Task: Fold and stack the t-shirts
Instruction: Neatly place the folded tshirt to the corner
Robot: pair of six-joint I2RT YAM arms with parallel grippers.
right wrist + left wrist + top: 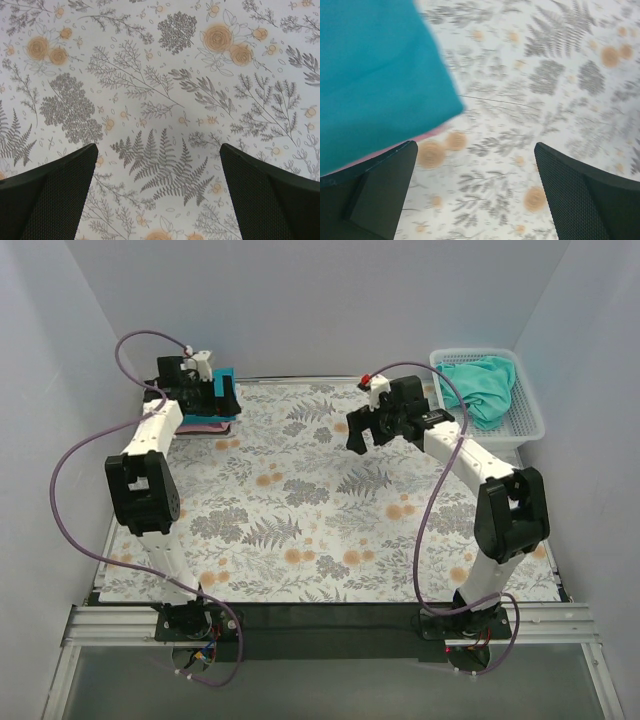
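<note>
Well, both my claws are released, with nothing between their fingers. My left gripper [475, 147] hangs over the far left corner of the table, its jaws spread wide above the grey floral table covering [555, 100]. Just beside my left finger [380, 195] lies the deep teal-blue t-shirt [375, 70], folded flat, with one square corner jutting toward the gap between my jaws. Under it a thin edge of the pink t-shirt [380, 152] peeks out, so the teal one rests on top of the pink. From the overhead camera the same stack sits under my left gripper [222, 392].

My right gripper [157, 147] hovers over the bare floral print near the middle of the far side, jaws wide, touching nothing. Well apart from it, at the far right corner, the paler aqua-green t-shirt [485, 385] lies crumpled in the white mesh basket [530, 418]. Nothing I can see carries any lettering I can read.
</note>
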